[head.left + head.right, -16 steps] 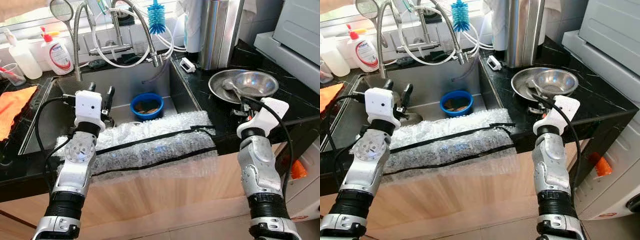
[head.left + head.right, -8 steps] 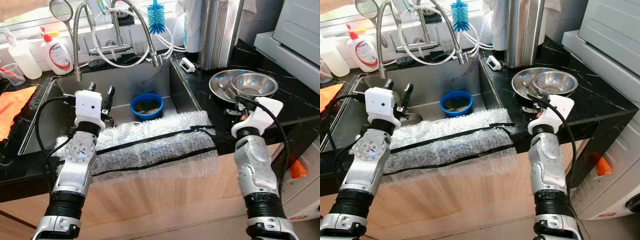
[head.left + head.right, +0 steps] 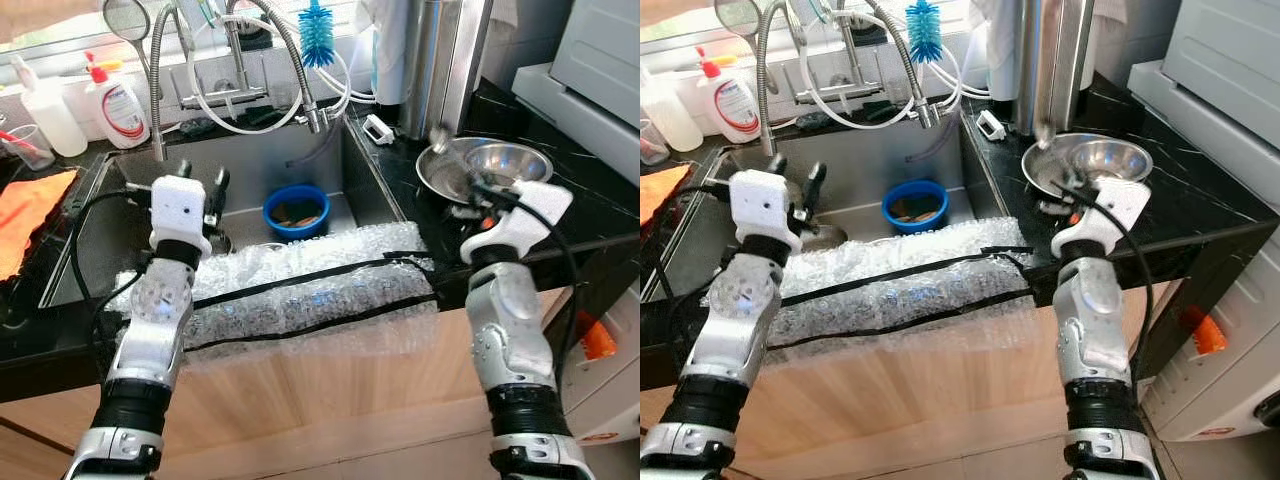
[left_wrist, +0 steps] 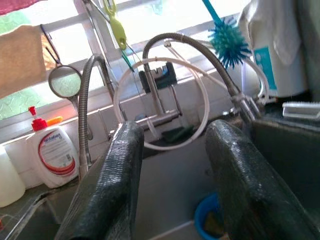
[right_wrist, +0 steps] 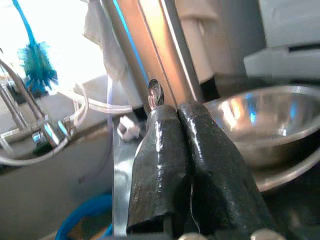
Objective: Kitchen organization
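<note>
I have the right gripper (image 5: 172, 120) over the worktop (image 3: 1200, 215) to the right of the sink (image 3: 255, 185), its jaws pressed together on the handle of a spoon (image 3: 441, 134). The spoon's bowl shows past the fingertips (image 5: 159, 117) in the right wrist view, and in the head views it stands to the left of the steel bowl (image 3: 505, 160), at the far left rim of the wider steel dish (image 3: 440, 180) in which the bowl sits.

How it will handle, as I judge it: light, rigid, and slick, being polished metal (possibly wet, though I cannot tell). A thin handle between two long smooth fingers may pivot or slide if I swing the arm quickly. The pinch looks to be some way down the handle from the bowl end; I would want it close to the middle so the bowl end does not lever it round.

Its long axis runs along the fingers, tilted upward and away from the robot, bowl end uppermost and pointing toward the tall steel canister (image 3: 440, 60) at the back of the worktop. The handle end is hidden inside the jaws.

The left gripper (image 4: 172, 165) hangs over the sink with its jaws spread and nothing between them, facing the tap (image 4: 160, 95); a blue bowl (image 3: 295, 208) lies on the sink floor beyond it, and bubble wrap (image 3: 300, 290) covers the front edge.
</note>
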Available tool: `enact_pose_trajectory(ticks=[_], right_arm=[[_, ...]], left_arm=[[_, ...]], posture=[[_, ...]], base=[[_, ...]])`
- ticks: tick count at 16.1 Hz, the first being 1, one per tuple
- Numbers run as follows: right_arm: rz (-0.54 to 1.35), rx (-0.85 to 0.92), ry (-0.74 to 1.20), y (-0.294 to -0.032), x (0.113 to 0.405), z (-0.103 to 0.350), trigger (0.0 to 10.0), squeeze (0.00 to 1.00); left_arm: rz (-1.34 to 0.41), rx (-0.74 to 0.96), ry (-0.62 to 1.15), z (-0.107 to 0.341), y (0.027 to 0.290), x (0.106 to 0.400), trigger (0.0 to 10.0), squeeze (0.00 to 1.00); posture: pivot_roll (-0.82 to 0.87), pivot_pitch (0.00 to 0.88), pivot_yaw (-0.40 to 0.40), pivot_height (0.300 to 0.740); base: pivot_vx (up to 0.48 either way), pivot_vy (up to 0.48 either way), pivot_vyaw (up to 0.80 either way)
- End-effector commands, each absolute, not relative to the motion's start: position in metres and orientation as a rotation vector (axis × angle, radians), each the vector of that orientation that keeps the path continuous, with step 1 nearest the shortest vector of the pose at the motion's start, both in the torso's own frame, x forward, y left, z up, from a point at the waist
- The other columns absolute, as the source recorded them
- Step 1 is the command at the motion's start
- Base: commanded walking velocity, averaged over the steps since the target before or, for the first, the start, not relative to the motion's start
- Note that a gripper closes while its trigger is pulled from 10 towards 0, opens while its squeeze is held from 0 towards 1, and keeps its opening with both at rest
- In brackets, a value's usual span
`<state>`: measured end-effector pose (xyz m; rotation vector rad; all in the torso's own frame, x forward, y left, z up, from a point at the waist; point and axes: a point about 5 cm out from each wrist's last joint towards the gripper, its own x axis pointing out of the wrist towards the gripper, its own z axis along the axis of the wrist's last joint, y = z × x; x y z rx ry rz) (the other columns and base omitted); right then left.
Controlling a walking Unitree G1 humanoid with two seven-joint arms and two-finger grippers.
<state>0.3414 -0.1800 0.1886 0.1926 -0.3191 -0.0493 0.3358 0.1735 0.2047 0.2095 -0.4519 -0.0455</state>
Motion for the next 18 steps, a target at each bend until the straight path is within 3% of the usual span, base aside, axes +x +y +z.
enact_pose_trajectory(ticks=[1, 5, 8, 10, 12, 18], right_arm=[[-0.011, 0.201, -0.4, -0.174, 0.342, 0.211, 10.0, 0.0], [0.202, 0.286, -0.376, -0.152, 0.337, 0.213, 10.0, 0.0], [0.238, 0.303, -0.365, -0.15, 0.335, 0.213, 10.0, 0.0], [0.406, 0.361, -0.313, -0.139, 0.317, 0.199, 10.0, 0.0], [0.489, 0.471, -0.299, -0.135, 0.309, 0.196, 10.0, 0.0], [0.622, 0.697, -0.327, -0.127, 0.293, 0.198, 10.0, 0.0]], left_arm=[[-0.03, 0.144, -0.459, 0.215, 0.178, 0.34, 10.0, 0.0], [-0.177, -0.196, -0.318, 0.209, 0.173, 0.35, 10.0, 0.0], [-0.211, -0.241, -0.302, 0.209, 0.172, 0.351, 10.0, 0.0], [-0.503, -0.502, -0.25, 0.208, 0.148, 0.342, 10.0, 0.0], [-0.555, -0.637, -0.243, 0.211, 0.145, 0.341, 10.0, 0.0], [-0.655, -0.772, -0.194, 0.211, 0.136, 0.336, 10.0, 0.0]], posture=[[-0.16, 0.0, 0.09, 0.74], [-0.16, 0.0, 0.092, 0.74], [-0.16, 0.0, 0.092, 0.74], [-0.17, 0.0, 0.092, 0.74], [-0.17, 0.0, 0.093, 0.74], [-0.17, 0.0, 0.098, 0.74]], base=[[0.0, 0.0, 0.0], [0.0, 0.0, 0.0], [0.0, 0.0, 0.0], [0.0, 0.0, 0.0], [0.0, 0.0, 0.0], [0.0, 0.0, 0.0]])
